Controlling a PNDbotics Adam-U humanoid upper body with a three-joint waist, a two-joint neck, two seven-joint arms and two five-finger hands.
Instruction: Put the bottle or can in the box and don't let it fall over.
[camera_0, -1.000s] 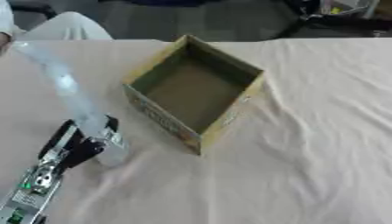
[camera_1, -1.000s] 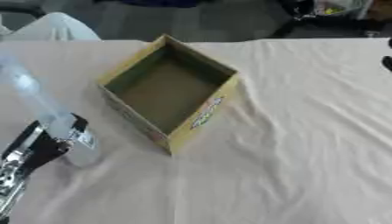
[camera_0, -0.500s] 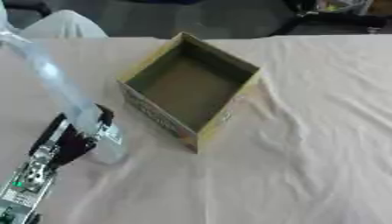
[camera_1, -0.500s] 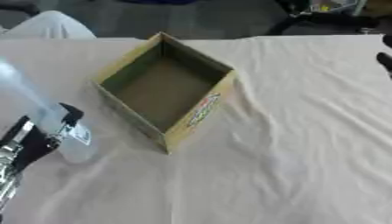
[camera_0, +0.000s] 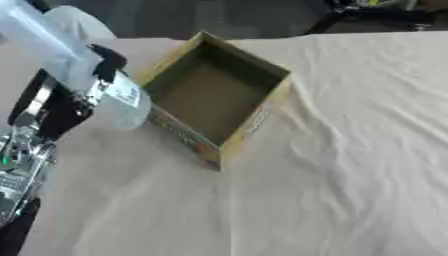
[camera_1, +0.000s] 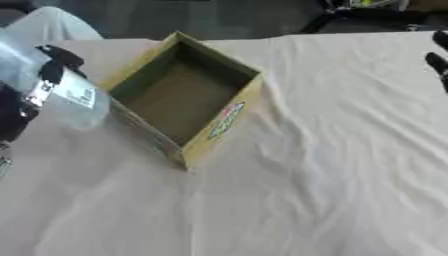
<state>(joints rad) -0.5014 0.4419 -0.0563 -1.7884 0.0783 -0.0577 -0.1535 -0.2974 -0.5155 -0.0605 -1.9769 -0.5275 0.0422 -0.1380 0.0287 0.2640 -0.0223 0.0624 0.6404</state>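
Observation:
A clear plastic bottle (camera_0: 83, 70) with a white label is held in the air, tilted, its top toward the upper left. My left hand (camera_0: 52, 102) is shut round it near its lower end, black fingers (camera_0: 107, 62) curling over it. The bottle's lower end hangs just left of the open cardboard box (camera_0: 214, 145), near its left wall. The box stands open-topped with nothing inside. Dark fingertips of my right hand (camera_1: 437, 65) show at the right edge, too little to read.
A wrinkled beige cloth (camera_0: 350, 150) covers the table. A pale rounded shape (camera_1: 52, 27) lies at the far left edge. Dark equipment (camera_0: 367, 12) stands beyond the far right of the table.
My left hand has lifted the bottle off the cloth and carried it up and toward the box's left wall. The head has hardly shifted, so the box sits nearly the same in view.

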